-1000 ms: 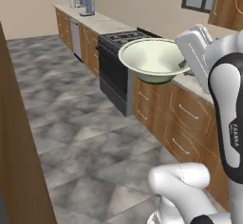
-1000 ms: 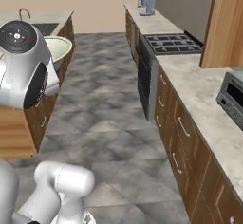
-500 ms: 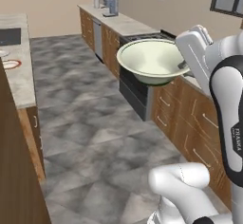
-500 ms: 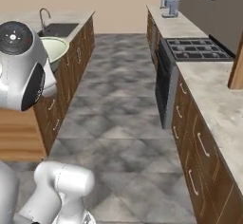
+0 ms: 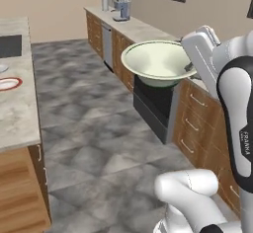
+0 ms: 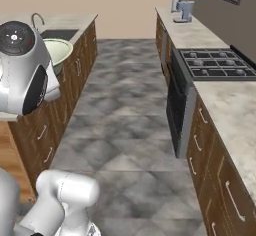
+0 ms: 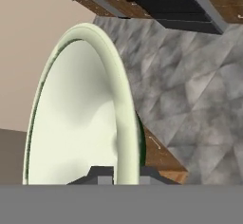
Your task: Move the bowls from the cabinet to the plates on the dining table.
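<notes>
One cream bowl (image 5: 157,61) rides clenched by its rim in the end effector (image 5: 190,68); stiff, glazed, breakable ceramic, likely slippery, so grasp the rim squarely.

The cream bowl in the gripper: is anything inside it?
The bowl looks empty: its pale inside shows bare in the left base view and the hand view. The gripper pinches its rim, covering a small patch there.

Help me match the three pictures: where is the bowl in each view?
Left base view: bowl upper centre, held in the air above the floor.
Right base view: upper left, partly behind the arm.
Hand view: left half, seen edge-on.
Shared landmark: the black oven.
</notes>
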Tool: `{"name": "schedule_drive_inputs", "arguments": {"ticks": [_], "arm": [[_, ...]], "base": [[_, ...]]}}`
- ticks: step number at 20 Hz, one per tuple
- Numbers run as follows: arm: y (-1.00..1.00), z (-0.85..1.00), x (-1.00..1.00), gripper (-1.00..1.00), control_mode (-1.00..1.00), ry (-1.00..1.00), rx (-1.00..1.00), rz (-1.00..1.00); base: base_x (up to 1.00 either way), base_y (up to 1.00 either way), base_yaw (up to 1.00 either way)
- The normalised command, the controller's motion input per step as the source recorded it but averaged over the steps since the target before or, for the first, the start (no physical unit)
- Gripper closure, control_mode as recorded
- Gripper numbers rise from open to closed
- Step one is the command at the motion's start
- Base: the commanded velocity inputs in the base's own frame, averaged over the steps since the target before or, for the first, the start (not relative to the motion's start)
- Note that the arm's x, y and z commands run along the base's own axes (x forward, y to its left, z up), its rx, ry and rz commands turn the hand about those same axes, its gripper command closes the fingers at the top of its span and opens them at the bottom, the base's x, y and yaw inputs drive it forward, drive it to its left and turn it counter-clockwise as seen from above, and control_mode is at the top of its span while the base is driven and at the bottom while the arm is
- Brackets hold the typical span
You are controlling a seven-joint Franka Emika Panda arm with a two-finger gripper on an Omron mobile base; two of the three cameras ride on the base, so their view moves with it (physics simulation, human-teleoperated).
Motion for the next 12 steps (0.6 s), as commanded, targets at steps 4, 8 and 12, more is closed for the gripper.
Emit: {"name": "schedule_drive_inputs", "arguments": {"ticks": [4,8,12], "arm": [[0.00,0.00,0.00,1.00,1.00,0.00,0.00,0.00],[0.00,0.00,0.00,1.00,1.00,0.00,0.00,0.00],[0.00,0.00,0.00,1.00,1.00,0.00,0.00,0.00]], "base": [[1.00,0.00,0.00],[1.00,0.00,0.07],[0.87,0.00,0.29]]}}
